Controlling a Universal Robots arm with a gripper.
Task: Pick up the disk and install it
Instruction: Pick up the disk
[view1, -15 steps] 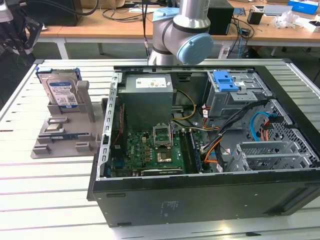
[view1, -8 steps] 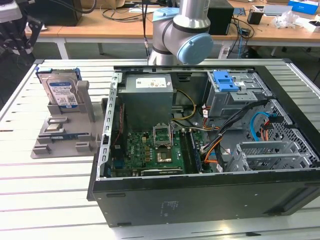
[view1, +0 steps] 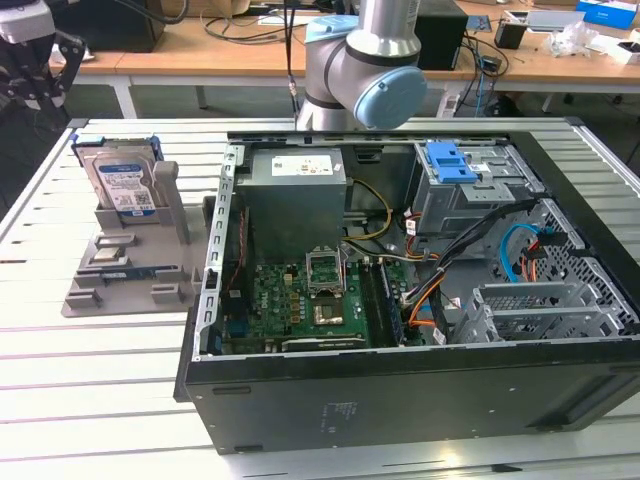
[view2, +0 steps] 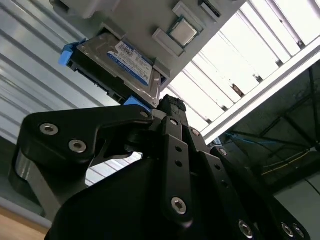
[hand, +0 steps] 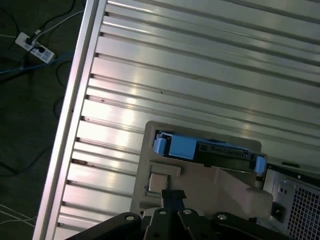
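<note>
The silver metal box-shaped disk with a white-and-blue sticker and blue plastic side rails (view1: 121, 182) stands on its edge in a grey plastic stand (view1: 172, 205). The stand sits on the ridged silver metal worktop (view1: 90, 400), near the far corner on the exterior view's left. Just beside the stand lies the black open computer case (view1: 400, 410). In the second wrist view the black pincer (view2: 171, 104) hangs over the stand, close to the disk. It looks squeezed shut, and it has hold of nothing. A small square silver chip (view2: 183, 31) sits flat in the stand.
</note>
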